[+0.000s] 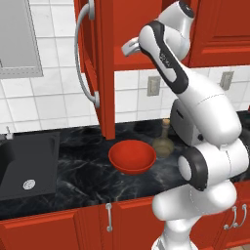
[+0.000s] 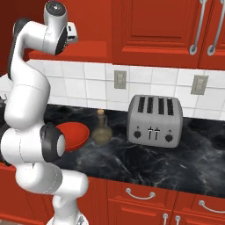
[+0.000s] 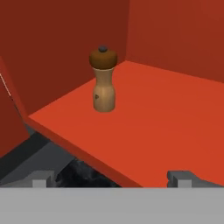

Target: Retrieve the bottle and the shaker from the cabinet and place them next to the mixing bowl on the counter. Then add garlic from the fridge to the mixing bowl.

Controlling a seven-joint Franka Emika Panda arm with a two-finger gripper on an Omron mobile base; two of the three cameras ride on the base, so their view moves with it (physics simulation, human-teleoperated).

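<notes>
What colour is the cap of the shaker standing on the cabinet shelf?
Dark brown, above a light tan wooden shaker body; clearest in the hand view.

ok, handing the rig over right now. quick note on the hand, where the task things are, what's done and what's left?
Hand: open, holding nothing, raised at the open cabinet and looking in at its shelf.
Shaker: upright on the cabinet shelf, ahead of the hand, not yet touched.
Bottle: upright on the counter, just beside the mixing bowl, between it and the toaster.
Done: cabinet door open, bottle placed by the bowl.
Left: grasp the shaker, set it by the bowl, then fetch the garlic from the fridge and put it in the bowl, which looks empty.
</notes>
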